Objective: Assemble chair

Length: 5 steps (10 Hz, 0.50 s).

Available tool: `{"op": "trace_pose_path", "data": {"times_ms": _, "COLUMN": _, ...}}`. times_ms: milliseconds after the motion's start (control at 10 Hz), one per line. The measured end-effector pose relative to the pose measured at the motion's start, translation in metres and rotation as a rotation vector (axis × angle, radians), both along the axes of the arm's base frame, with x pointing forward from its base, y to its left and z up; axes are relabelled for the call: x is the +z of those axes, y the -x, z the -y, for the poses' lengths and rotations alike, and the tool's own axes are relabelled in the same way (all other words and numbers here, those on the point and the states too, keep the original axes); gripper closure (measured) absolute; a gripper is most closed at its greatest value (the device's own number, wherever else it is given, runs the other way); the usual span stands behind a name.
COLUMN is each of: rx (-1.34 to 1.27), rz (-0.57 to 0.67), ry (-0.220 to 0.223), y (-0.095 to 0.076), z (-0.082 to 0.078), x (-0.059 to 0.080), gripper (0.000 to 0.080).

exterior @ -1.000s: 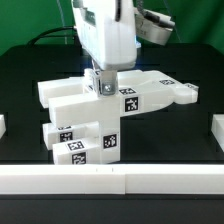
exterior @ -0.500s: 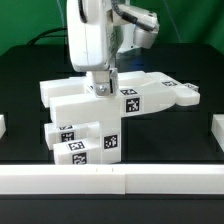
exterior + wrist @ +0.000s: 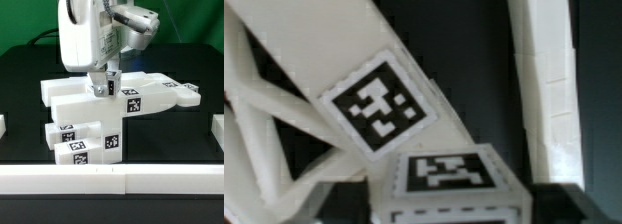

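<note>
Fingers [image 3: 99,86] first, since they're the annoying part. They poke out under the big smooth white robot gripper [image 3: 105,84], right down at the top of the chunky white plastic chair assembly [image 3: 90,118]. The gripper's body covers most of them in the exterior view, and the wrist view only catches dark bits of them at its bottom edge. They stand partly open, but I honestly can't tell whether they've got a grip on anything. Touching or just above the top slab is as far as I'd go.

The wrist view is a blurry close-up. It shows a diagonal white brace with a black-and-white square tag [image 3: 381,100], a small white tagged cube [image 3: 446,172] just beside one end of it, and a straight white bar [image 3: 553,90] cut off at the edge.

The chair assembly lies on the black table [image 3: 30,70], near the low white rail [image 3: 120,180] at the front. Its long axis runs across the exterior view. The thinner arm points to the exterior view's right, and the stacked tagged blocks sit under the left end.
</note>
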<state>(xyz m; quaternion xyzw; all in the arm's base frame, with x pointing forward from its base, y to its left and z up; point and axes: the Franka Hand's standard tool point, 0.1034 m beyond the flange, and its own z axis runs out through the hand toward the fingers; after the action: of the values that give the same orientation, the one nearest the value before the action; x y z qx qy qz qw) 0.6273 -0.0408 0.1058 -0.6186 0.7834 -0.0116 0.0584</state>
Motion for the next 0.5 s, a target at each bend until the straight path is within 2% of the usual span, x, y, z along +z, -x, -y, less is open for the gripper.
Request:
{"op": "trace_pose_path", "data": {"times_ms": 100, "rx": 0.001, "rz": -0.002, "ry": -0.001, "y": 0.0000, "z": -0.0008, "x": 0.0001, "gripper": 0.0330}}
{"op": "trace_pose_path", "data": {"times_ms": 200, "rx": 0.039, "rz": 0.003, "ry": 0.005, "y": -0.0004, "z": -0.0013, "x": 0.0002, "gripper": 0.0186}}
{"op": "trace_pose_path", "data": {"times_ms": 500, "rx": 0.304, "rz": 0.017, "ry": 0.034, "y": -0.0003, "z": -0.0009, "x": 0.0001, "gripper": 0.0152}}
